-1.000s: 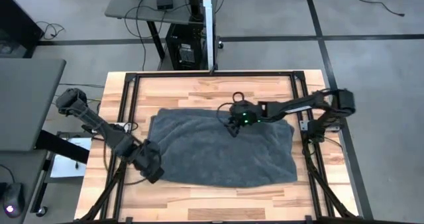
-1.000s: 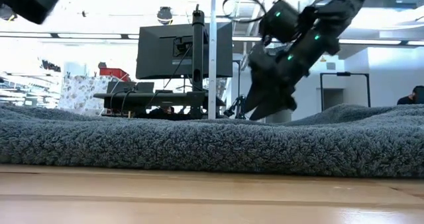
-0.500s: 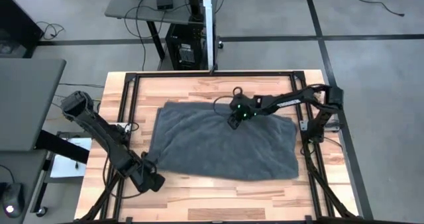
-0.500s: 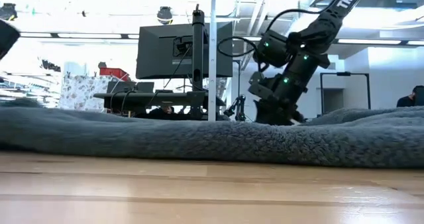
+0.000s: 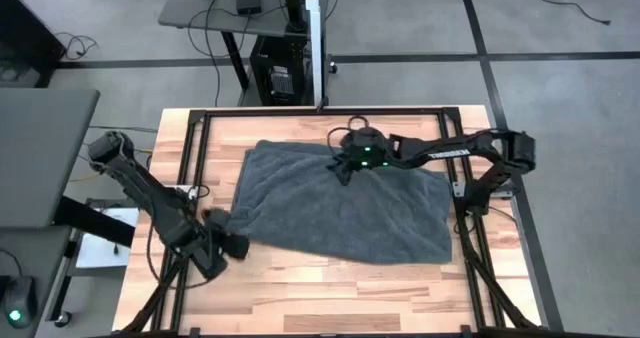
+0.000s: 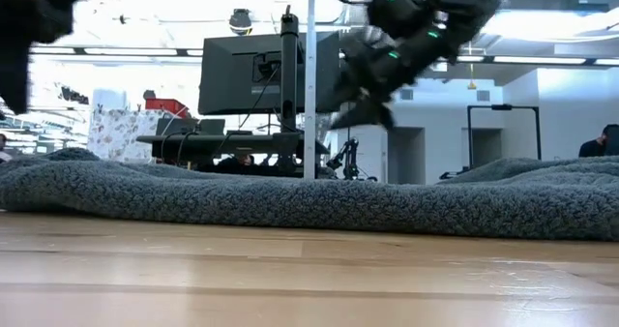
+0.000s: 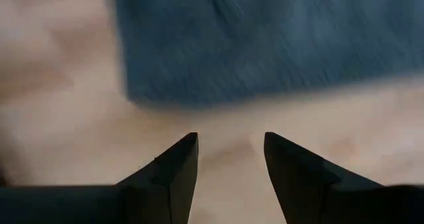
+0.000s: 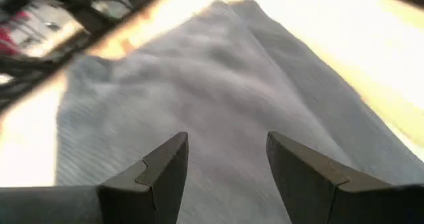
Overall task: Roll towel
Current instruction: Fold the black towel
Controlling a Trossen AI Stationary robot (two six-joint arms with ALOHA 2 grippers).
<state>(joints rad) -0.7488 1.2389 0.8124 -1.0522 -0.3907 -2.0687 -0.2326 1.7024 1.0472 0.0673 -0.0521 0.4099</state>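
The towel (image 5: 340,203) is lying spread flat on the table (image 5: 300,298), unrolled. The right gripper (image 5: 343,170) is hovering above its far edge, jaws spread and empty; the left gripper (image 5: 236,246) is waiting by the near-left corner, jaws spread, likely to start the roll.

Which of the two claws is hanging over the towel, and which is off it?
The right end effector hangs above the towel near its far edge, fingers open. The left end effector sits off the cloth, over bare wood by the near-left corner.
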